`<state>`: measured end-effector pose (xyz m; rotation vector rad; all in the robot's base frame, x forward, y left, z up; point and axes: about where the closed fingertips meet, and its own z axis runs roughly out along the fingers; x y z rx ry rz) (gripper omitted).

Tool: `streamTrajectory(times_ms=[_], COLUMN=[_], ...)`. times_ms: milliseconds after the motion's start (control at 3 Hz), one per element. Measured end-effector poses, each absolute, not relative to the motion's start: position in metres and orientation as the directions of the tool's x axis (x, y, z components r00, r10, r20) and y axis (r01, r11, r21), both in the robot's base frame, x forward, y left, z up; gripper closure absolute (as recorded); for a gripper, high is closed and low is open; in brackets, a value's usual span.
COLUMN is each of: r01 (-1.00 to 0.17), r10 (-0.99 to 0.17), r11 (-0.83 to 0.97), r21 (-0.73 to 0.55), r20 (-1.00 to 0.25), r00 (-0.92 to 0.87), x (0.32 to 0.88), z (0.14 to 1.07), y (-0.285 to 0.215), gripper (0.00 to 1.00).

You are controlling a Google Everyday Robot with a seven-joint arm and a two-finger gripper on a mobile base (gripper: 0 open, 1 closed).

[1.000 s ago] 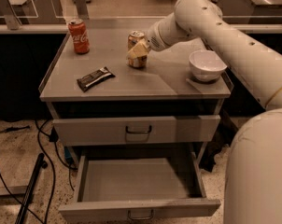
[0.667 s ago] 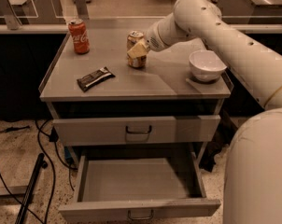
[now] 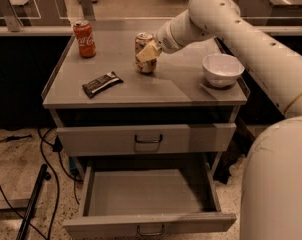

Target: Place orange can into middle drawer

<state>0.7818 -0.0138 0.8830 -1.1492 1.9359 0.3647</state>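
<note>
**A:** Where is the can?

**B:** The can (image 3: 146,66) stands upright on the cabinet top (image 3: 161,86), toward the back and about halfway across. Its silver top shows above the gripper (image 3: 148,51).

**A:** So the gripper is on it?

**B:** It is right at the can, level with the upper half, and a pale part of it lies across the front of the print. The arm (image 3: 231,24) comes in from the right, sloping down from above the bowl (image 3: 222,70). Whether the gripper is clamped on the can or only set about it, I cannot tell; the far side is hidden behind the can.

**A:** Is the can lifted?

**B:** Its base looks to be resting on the top, though the shadow there makes me less than sure.

**A:** And the middle drawer?

**B:** The middle drawer (image 3: 146,191) is pulled well out below the cabinet, and its grey floor is in full view. Its small dark handle sits at the bottom edge of the view. The top drawer (image 3: 101,139) above it is pushed in.

**A:** What else is on top?

**B:** A red cola can (image 3: 84,39) stands upright at the back left corner, well apart from the can. A dark wrapped bar (image 3: 102,84) lies flat nearer the front left. The white bowl is on the right, near the edge. Dark cables (image 3: 51,194) trail over the speckled floor on the left, and the robot's pale body (image 3: 276,184) fills the lower right.
</note>
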Motion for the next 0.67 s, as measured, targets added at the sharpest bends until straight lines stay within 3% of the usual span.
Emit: streamTrajectory(times_ms=[667], r01=[-0.905], r10=[-0.591], r11=[0.419], r21=[-0.066], r20=[-0.776], r00=[-0.218], x=[0.704], z=[0.922], y=[-0.026], gripper=[1.00])
